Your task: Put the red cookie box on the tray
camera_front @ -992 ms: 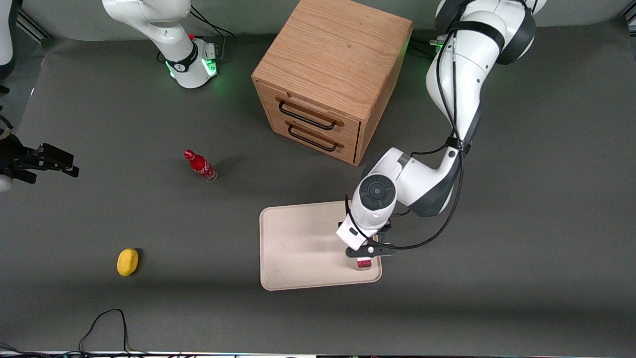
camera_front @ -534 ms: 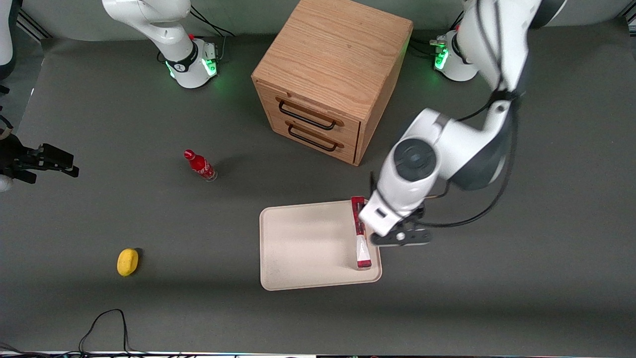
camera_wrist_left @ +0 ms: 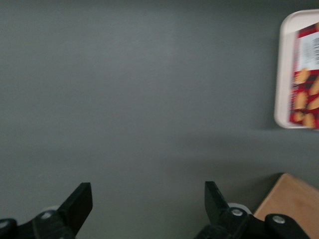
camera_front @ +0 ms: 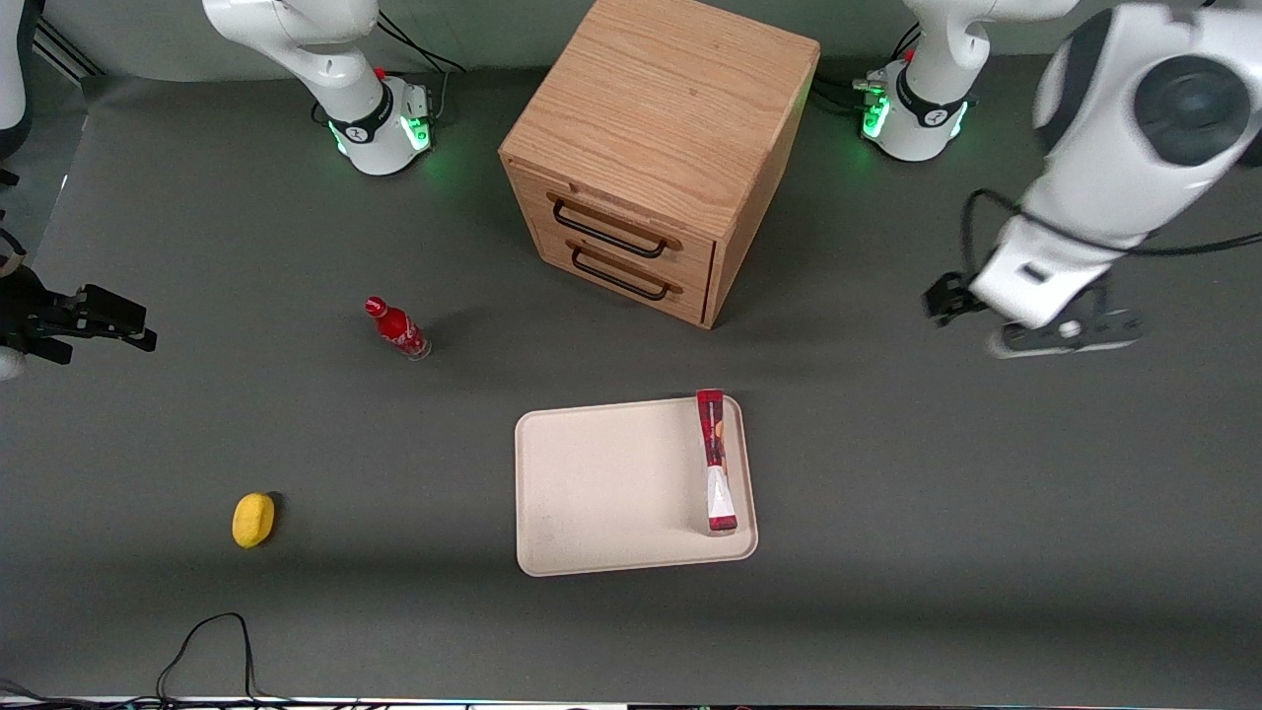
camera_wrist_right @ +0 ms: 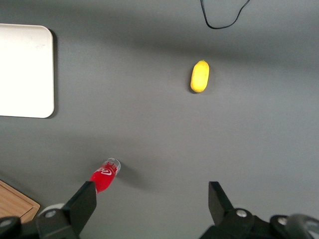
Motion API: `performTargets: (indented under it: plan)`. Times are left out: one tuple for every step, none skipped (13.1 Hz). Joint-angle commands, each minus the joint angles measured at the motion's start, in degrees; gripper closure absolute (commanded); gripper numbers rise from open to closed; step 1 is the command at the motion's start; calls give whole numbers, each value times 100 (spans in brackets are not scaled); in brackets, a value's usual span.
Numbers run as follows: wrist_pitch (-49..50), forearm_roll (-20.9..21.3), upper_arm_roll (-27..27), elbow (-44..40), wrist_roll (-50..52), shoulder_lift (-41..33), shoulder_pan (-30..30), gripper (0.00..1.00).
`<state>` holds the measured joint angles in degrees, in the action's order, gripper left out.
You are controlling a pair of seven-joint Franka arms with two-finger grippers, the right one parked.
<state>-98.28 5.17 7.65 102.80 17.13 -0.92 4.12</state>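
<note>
Jaws spread and empty: the gripper (camera_front: pixel 1030 330) hangs mid-right; the box (camera_front: pixel 717 461) (upright in frame) lies lower-centre on the tray (camera_front: pixel 601 483)

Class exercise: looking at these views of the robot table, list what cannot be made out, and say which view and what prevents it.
- Long red cookie box on the cream-beige tray: cut off by the left wrist view's edge, print blurred.
- Wooden drawer cabinet: only a corner in that view.
- Small red bottle: label too small, front view.
- Open gripper, high above the table: motion-blurred, front view.
</note>
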Motion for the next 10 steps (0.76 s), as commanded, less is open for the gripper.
performTargets:
  plan:
    - [212,-243,27,364,-596,-505,-656,0]
    - [326,-262,-61,329,-614,-532,-745,0]
    - [423,-262,-253,294,-615,-541,-676,0]
    - [494,-253,-525,189,-623,-532,-466,0]
    - [546,-262,-867,153,-623,-532,-229,0]
    - [590,-262,-983,101,-623,-532,-140,0]
    - [661,-262,-976,65,-606,-524,-113,0]
    - [696,-270,-984,39,-606,-515,-52,0]
    - [714,-262,-984,21,-588,-515,-16,0]
    - [740,-262,-976,30,-623,-523,-16,0]
